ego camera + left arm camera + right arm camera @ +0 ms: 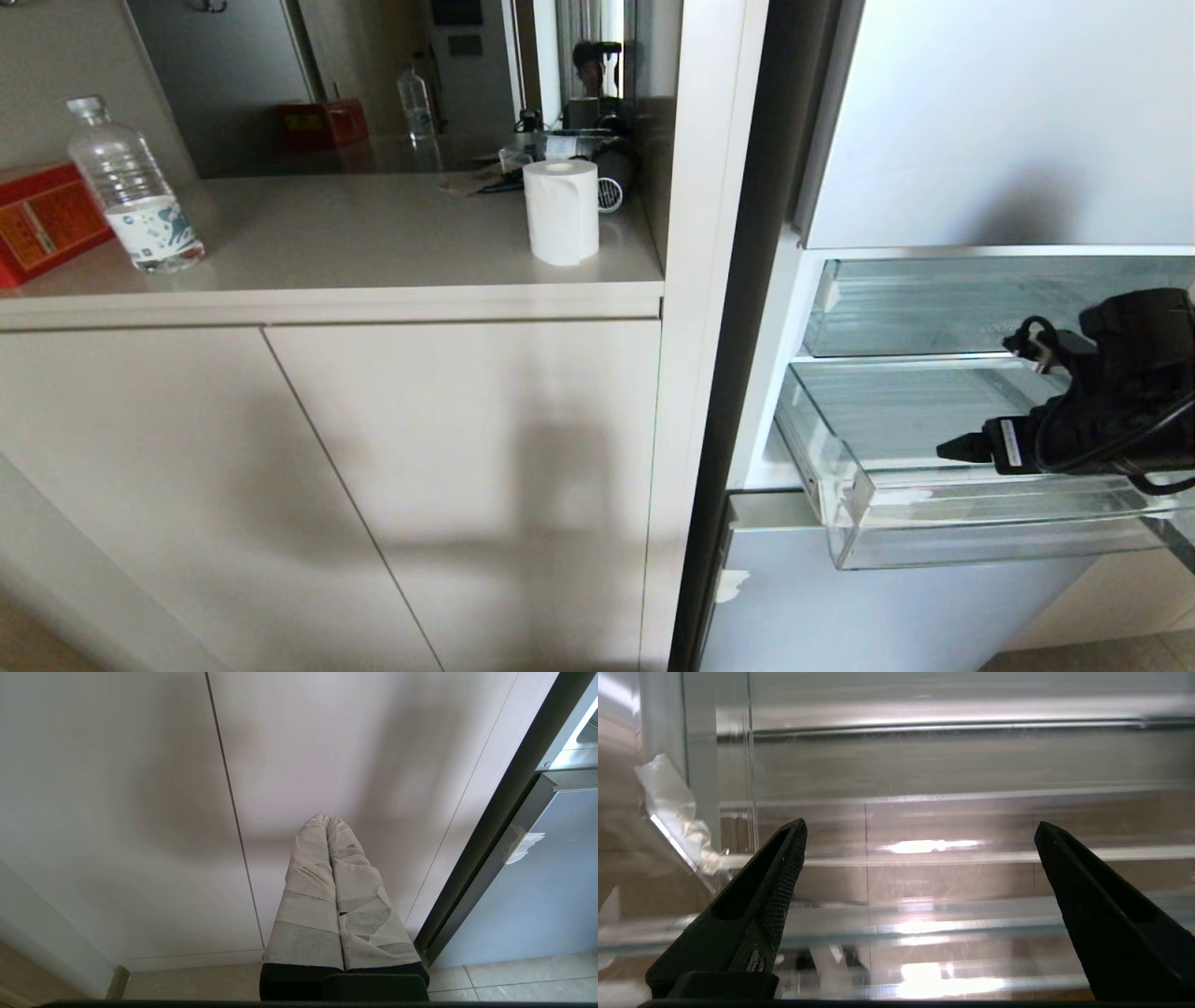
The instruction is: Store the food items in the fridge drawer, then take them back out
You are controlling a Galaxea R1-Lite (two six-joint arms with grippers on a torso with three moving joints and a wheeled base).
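The fridge drawer (845, 509) is a clear plastic bin with a ribbed floor, pulled out of the open fridge at the right. My right arm (1102, 411) reaches over it from the right. In the right wrist view my right gripper (920, 828) is open, its black fingers (780, 877) wide apart over the drawer's see-through floor (952, 812), with nothing between them. The food items are out of view. My left gripper (327, 819) is shut, its taped fingers pressed together, parked low in front of the cabinet doors (140, 812).
A shallower clear bin (934, 308) sits above the drawer. On the counter (373, 243) to the left stand a water bottle (131, 191), a red box (42, 219) and a white paper roll (562, 210). The fridge's lower door (887, 607) is closed.
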